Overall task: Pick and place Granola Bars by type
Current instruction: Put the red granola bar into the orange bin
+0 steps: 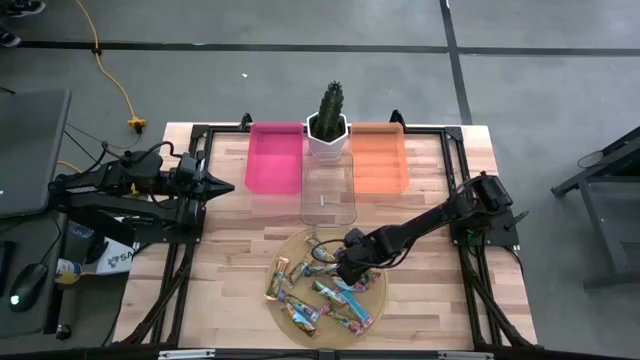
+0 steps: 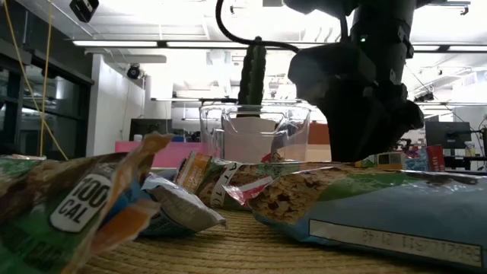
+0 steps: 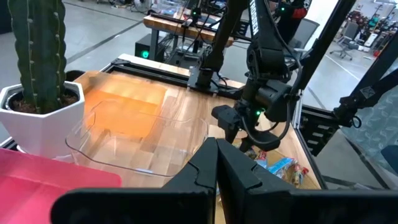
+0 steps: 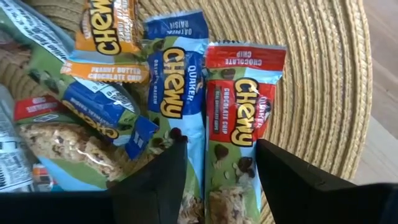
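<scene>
Several granola bars point(image 1: 320, 292) lie heaped on a round woven plate point(image 1: 385, 285) at the table's near middle. My right gripper point(image 1: 350, 265) hangs over the heap, open. In the right wrist view point(image 4: 221, 180) its fingers stand either side of a light-blue oatmeal-raisin bar point(image 4: 177, 99) and a red chocolate-chip bar point(image 4: 239, 124); I see no touch. An orange peanut-butter bar point(image 4: 106, 37) and a dark-blue bar point(image 4: 102, 106) lie beside them. My left gripper point(image 1: 222, 186) waits shut at the table's left, above the wood point(image 3: 216, 163).
Along the far side stand a pink bin point(image 1: 275, 157), a clear bin point(image 1: 328, 195) and an orange bin point(image 1: 379, 158), with a cactus in a white pot point(image 1: 328, 125) behind the clear one. Bare wood lies left and right of the plate.
</scene>
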Motion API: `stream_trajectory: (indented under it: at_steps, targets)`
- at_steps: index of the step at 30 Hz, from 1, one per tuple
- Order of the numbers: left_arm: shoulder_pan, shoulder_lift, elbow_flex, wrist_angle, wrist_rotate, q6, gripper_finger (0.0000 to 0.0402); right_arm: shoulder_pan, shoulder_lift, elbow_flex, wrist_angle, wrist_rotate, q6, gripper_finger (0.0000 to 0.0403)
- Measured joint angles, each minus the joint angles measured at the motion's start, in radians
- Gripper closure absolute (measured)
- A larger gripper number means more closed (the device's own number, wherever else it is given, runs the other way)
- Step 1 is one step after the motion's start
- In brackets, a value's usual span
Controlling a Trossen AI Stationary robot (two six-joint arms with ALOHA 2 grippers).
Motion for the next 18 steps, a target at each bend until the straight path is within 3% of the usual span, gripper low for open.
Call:
stream_trajectory:
  at_steps: [18]
  targets:
    - [0.0, 0.0, 0.0, 0.001, -0.002, 0.0, 0.0401, -0.007, 0.009, 0.0, -0.057, 0.019, 0.014, 0.0227]
